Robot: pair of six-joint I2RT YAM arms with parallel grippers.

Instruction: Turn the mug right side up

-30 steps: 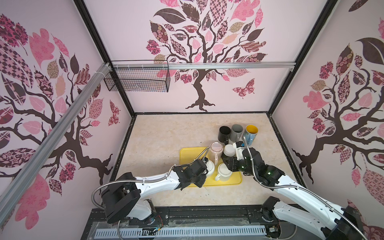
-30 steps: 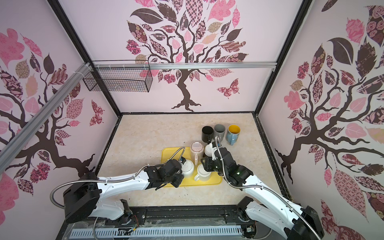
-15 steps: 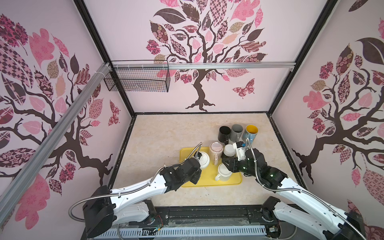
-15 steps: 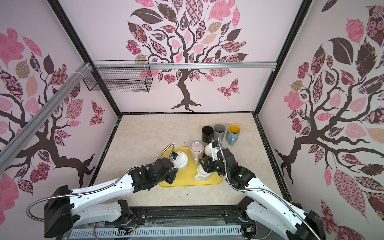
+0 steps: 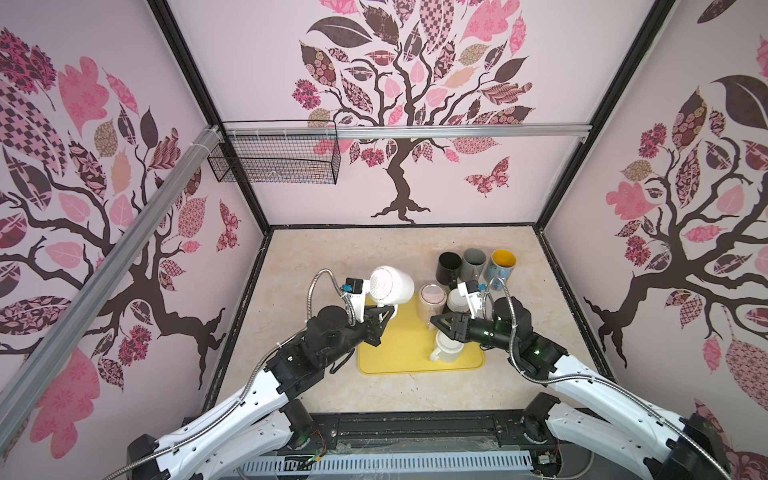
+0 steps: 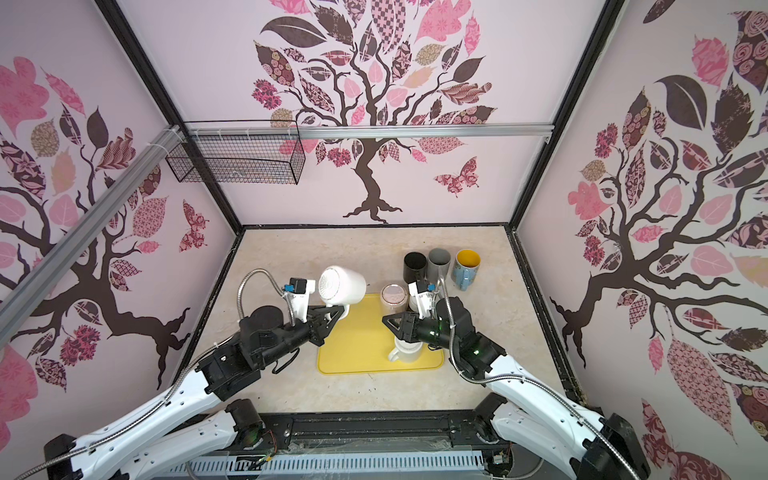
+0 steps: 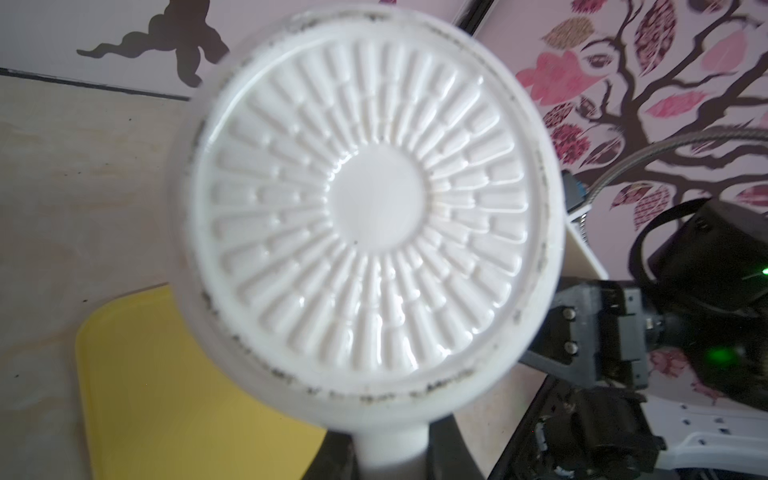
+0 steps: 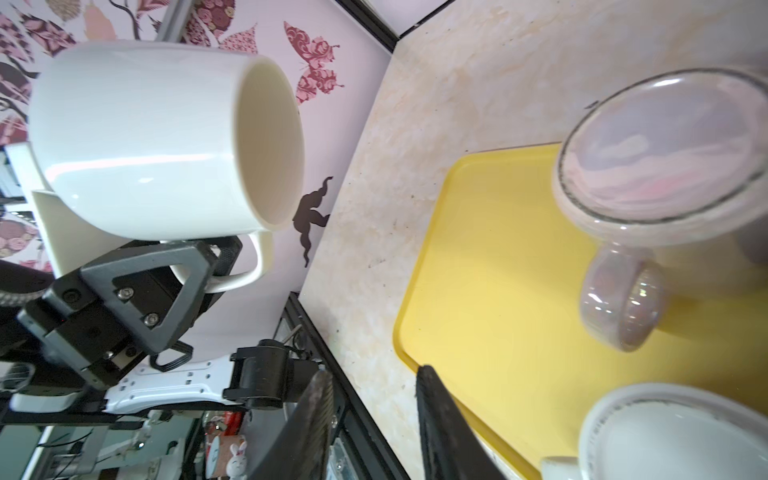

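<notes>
Clearly, the left gripper (image 5: 385, 312) was closed tight on the handle of the mug (image 5: 392, 284), its 2 fingers (image 8: 189, 270) pinching the loop from either side. The mug hung in the air, clear of the table (image 5: 332, 249), lying on its side. Both top views showed it near the far left corner of the tray (image 5: 395, 353). The mug body sat just past the fingertips on the far side, with the handle pointing down into the grip. Its ribbed base faced the left wrist camera and filled most of that view (image 7: 370, 216). Its mouth faced the right arm, and the right wrist view looked partly into the bare inside (image 8: 158, 137).

The right gripper (image 5: 436, 322) hovered over the tray with its jaws partly apart and nothing between them. It was well clear of the mug, over the right-hand part of the tray. Below it a white mug (image 5: 446, 347) stood upside down on the tray. A pink mug (image 5: 432, 297) stood upside down at the tray's far edge, between the 2 grippers. Behind the tray, 3 upright mugs stood in a row on the table: black (image 5: 449, 266), grey (image 5: 473, 262) and blue (image 5: 502, 264).
</notes>
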